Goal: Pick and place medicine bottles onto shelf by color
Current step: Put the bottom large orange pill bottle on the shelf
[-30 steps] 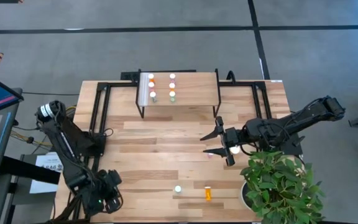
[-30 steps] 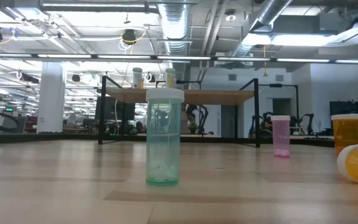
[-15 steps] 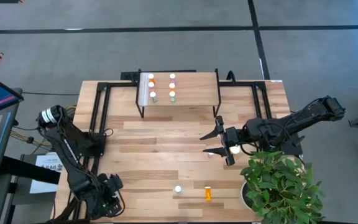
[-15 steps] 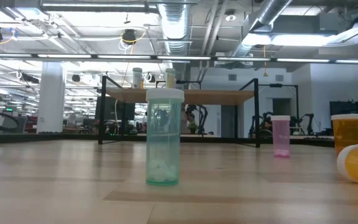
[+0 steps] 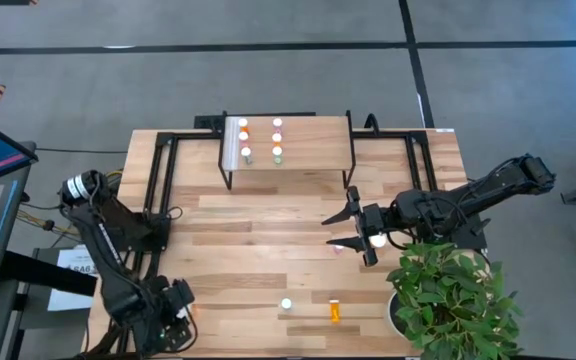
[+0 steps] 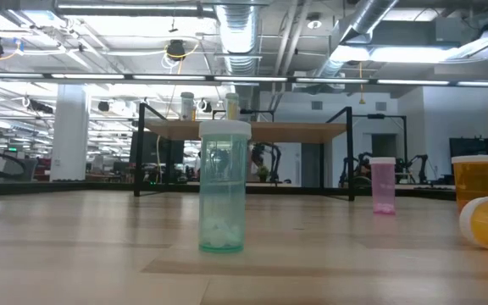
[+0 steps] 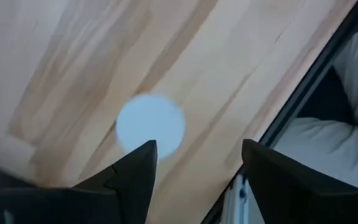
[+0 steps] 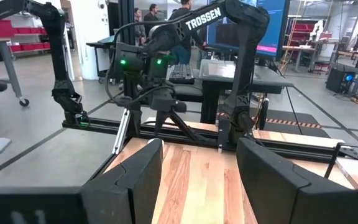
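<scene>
Left wrist view: blurred white cap (image 7: pixel 150 123) between open gripper (image 7: pixel 197 163) fingers.

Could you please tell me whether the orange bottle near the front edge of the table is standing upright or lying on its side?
On its side: the high view shows the orange bottle full length, and the low view shows it tipped.

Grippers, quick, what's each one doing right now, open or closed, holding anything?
Left gripper: open, holding nothing, over a white bottle cap near the table's front-left edge.
Right gripper: open, empty, mid-table on the right.
</scene>
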Robot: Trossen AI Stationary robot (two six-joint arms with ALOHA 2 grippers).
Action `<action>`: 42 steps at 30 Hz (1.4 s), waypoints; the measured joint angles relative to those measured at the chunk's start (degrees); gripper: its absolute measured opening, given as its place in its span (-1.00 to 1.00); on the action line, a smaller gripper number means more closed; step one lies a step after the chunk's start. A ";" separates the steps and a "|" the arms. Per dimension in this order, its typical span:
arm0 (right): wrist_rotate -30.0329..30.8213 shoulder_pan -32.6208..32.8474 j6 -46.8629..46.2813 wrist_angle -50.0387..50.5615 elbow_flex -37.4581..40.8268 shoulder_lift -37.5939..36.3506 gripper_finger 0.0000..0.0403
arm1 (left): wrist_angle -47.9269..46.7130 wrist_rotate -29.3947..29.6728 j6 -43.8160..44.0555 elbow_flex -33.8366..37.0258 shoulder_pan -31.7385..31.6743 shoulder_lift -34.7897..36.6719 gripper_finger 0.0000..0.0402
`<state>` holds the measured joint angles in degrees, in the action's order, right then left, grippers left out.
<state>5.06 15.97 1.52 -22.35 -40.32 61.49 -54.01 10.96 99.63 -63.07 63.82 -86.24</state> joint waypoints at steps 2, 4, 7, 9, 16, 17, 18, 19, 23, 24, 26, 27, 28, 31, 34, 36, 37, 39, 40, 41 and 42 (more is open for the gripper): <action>0.00 0.00 0.00 0.21 0.00 0.00 0.14 | -0.56 -0.19 2.86 -0.02 1.74 -0.37 0.11; 0.00 0.00 0.00 0.69 0.00 0.00 0.14 | -0.22 -0.82 6.22 -0.02 3.51 -1.43 0.11; 0.00 0.00 -0.02 0.88 0.00 0.00 0.14 | 0.86 -2.77 10.59 -0.02 6.26 -3.40 0.11; 0.00 0.00 -0.02 0.84 0.00 0.00 0.14 | 1.08 -2.44 11.12 -0.17 7.53 -5.25 0.11; -0.02 0.00 -0.17 0.24 0.00 0.00 0.14 | 2.80 1.51 6.56 -0.02 8.29 -13.74 0.11; -0.02 0.00 -0.17 0.22 0.00 0.00 0.14 | 3.25 1.47 5.80 -0.02 8.14 -14.98 0.11; -0.02 0.00 -0.17 0.22 0.00 0.00 0.14 | 2.65 1.65 4.92 -0.02 7.97 -15.97 0.11; -0.02 0.00 -0.17 0.20 0.00 0.00 0.14 | 2.40 1.82 4.39 -0.02 7.92 -16.94 0.11; -0.02 0.00 -0.15 -0.02 0.00 0.00 0.14 | 2.28 6.51 4.72 -0.07 7.91 -20.25 0.11; -0.02 0.00 -0.15 -0.04 0.00 0.00 0.14 | 2.02 9.15 4.98 -0.09 8.01 -20.84 0.11; -0.02 0.00 -0.15 -0.04 0.01 0.00 0.14 | 1.81 11.86 5.13 -0.20 8.03 -21.65 0.11; -0.02 0.00 -0.15 -0.07 0.02 0.00 0.14 | 1.01 13.66 5.35 -0.14 8.00 -22.08 0.11; -0.02 0.00 -0.13 -0.08 0.02 0.00 0.14 | 0.53 14.84 5.74 -0.07 7.87 -22.45 0.11; -0.02 0.00 -0.13 -0.11 0.04 0.00 0.14 | -2.11 18.89 7.90 0.08 7.91 -22.71 0.11; -0.02 0.00 -0.07 -0.02 0.04 0.00 0.14 | -2.68 23.23 9.88 0.37 7.83 -22.73 0.11; -0.02 0.00 0.04 0.02 0.04 0.00 0.14 | -3.00 24.62 10.54 0.74 7.86 -22.71 0.11; -0.02 0.00 0.04 0.02 0.04 0.00 0.14 | -2.95 24.58 10.54 0.89 7.86 -22.71 0.11; -0.03 0.00 0.02 0.04 0.04 0.00 0.14 | -2.61 24.50 10.56 1.30 7.86 -22.71 0.10; -0.04 0.00 0.04 0.02 0.04 0.00 0.14 | -2.38 24.35 10.56 1.51 7.86 -22.71 0.08; -0.02 0.00 0.04 0.02 0.04 0.00 0.14 | -2.34 24.19 10.56 1.67 7.86 -22.71 0.06; -0.03 0.00 0.02 0.04 0.04 0.00 0.14 | -2.10 24.20 10.57 1.83 7.86 -22.71 0.03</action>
<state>5.03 15.97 1.54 -22.31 -40.27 61.49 -56.11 35.16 110.20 -61.24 71.68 -108.95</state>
